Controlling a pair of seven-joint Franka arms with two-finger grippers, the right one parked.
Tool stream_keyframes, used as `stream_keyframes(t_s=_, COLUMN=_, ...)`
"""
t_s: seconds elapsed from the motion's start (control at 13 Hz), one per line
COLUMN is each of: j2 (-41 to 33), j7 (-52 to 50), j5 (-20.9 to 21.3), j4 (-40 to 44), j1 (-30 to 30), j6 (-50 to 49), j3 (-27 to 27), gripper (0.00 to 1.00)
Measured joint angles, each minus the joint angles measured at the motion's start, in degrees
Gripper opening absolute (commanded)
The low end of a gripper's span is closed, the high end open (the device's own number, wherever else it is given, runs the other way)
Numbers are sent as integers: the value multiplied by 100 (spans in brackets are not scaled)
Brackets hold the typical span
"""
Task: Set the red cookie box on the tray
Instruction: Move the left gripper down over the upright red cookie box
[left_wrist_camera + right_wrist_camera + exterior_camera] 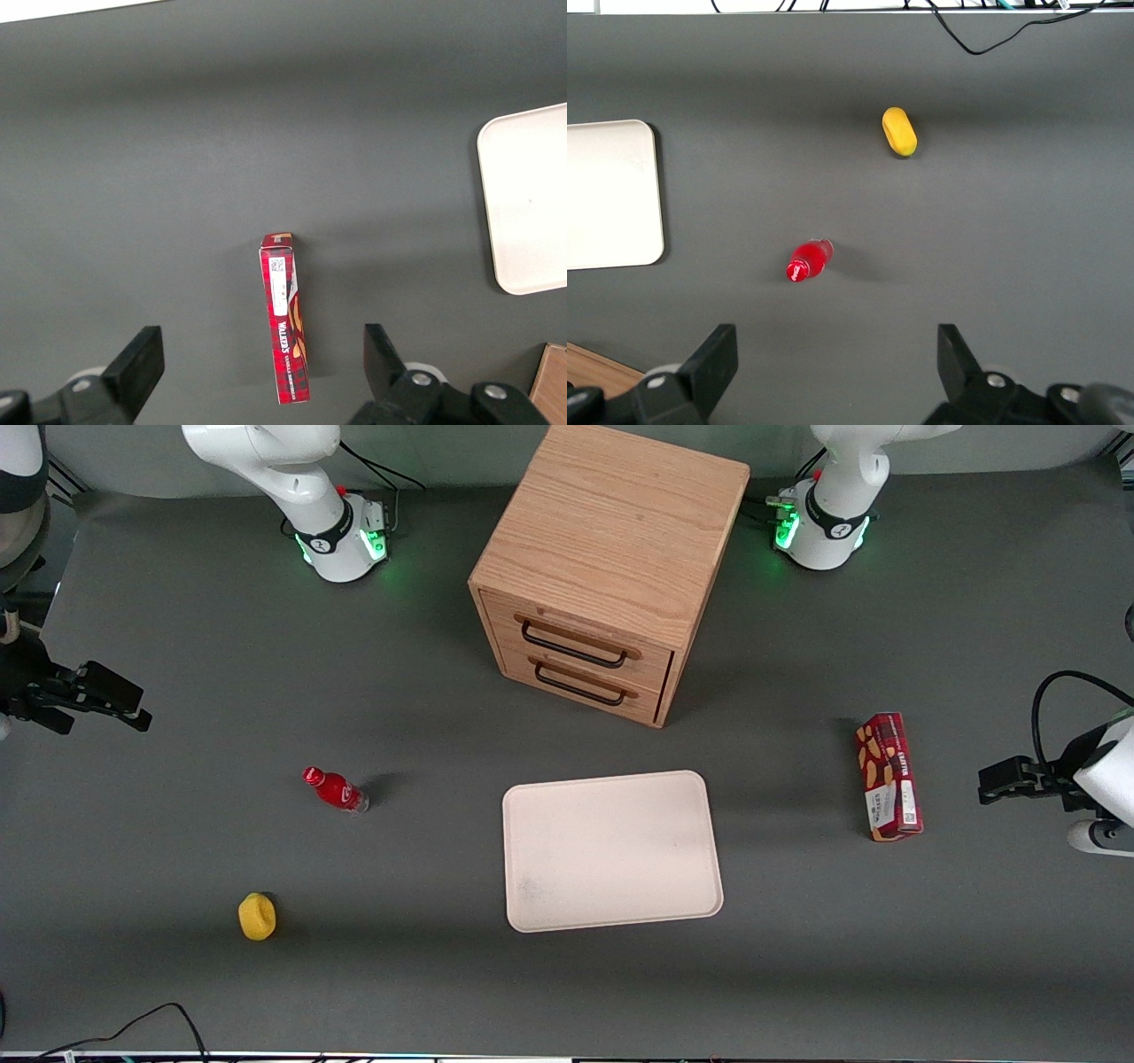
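Observation:
The red cookie box (889, 777) stands on its long narrow side on the grey table toward the working arm's end, apart from the tray. It is dark red with tan cookie pictures and a white label end. The cream-pink tray (611, 850) lies flat in front of the wooden drawer cabinet, with nothing on it. The left arm's gripper (987, 786) hangs open and empty beside the box, farther toward the table's end. In the left wrist view the box (288, 323) shows between the two spread black fingers (137, 363), below the gripper (260, 365), untouched. A corner of the tray (527, 204) shows there too.
A wooden cabinet (611, 558) with two shut drawers stands at the back middle. A small red bottle (335, 789) and a yellow object (257, 917) lie toward the parked arm's end. A black cable (133, 1023) lies at the near edge.

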Motion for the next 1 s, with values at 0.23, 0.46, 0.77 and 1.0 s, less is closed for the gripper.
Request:
stream_keyframes(t_s=0.23, j2=0, j7=18, j5=-1, j4=2, j1=-15, j6=-6, j3=-2, gripper=100)
stream_keyframes(t_s=0.46, j2=23, j7=22, j5=-13, j4=-44, j1=-15, j6=-55, j3=-2, gripper=100)
stream_keyframes(t_s=0.77, j2=95, j7=22, j5=-7, j4=-434, j1=-6, j6=-12, j3=18, gripper=100)
stream_keyframes(t_s=1.0, j2=14, j7=-19, j5=-6, j4=-1332, j1=37, j6=843, j3=70, gripper=99)
